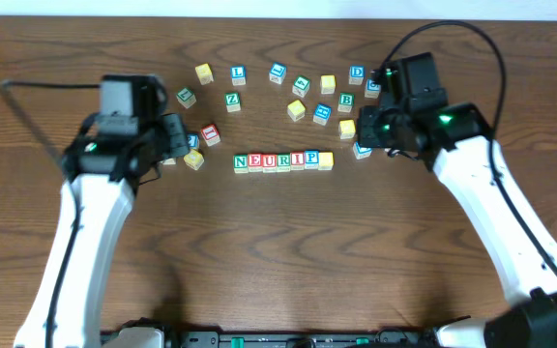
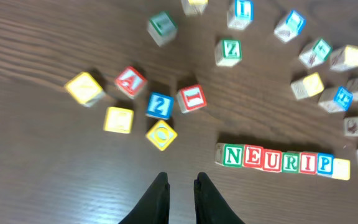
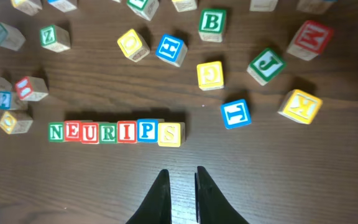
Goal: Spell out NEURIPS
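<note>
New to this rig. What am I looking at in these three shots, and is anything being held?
Two white robot arms, the left arm and right arm, work at a wooden table. The overhead picture looks straight down. The other two come from a camera on each wrist, so the dark prongs at the bottom are the left end effector and right end effector. Small letter cubes lie scattered, and one row reads NEURIPS. Both end effectors hold nothing, prongs close together.

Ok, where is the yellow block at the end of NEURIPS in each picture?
Overhead: yellow block, just right of the picture's middle.
Left wrist: right edge, below the middle.
Right wrist: near the centre.
Shared landmark: blue P block, directly left of it.
</note>
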`<action>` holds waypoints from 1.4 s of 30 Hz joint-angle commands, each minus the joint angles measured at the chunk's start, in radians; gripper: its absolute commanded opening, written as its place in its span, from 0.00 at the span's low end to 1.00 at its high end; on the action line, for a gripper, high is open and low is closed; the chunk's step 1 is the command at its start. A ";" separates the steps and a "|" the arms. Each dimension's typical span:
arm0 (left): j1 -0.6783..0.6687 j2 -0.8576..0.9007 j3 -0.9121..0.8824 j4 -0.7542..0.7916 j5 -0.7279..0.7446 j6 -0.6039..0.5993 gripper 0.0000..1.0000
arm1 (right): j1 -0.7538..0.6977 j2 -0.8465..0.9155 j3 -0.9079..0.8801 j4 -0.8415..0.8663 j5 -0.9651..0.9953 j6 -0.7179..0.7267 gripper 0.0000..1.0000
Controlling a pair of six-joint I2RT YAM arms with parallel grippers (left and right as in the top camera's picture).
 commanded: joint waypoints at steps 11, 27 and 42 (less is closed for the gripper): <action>0.038 -0.097 0.025 -0.043 -0.008 0.013 0.42 | -0.017 -0.033 0.010 -0.032 0.005 -0.023 0.16; 0.038 -0.097 0.022 -0.043 -0.008 0.013 0.78 | -0.017 -0.033 0.010 -0.032 0.005 -0.026 0.44; 0.038 -0.097 0.022 -0.043 -0.008 0.013 0.91 | -0.017 -0.033 0.010 -0.028 0.012 -0.026 0.60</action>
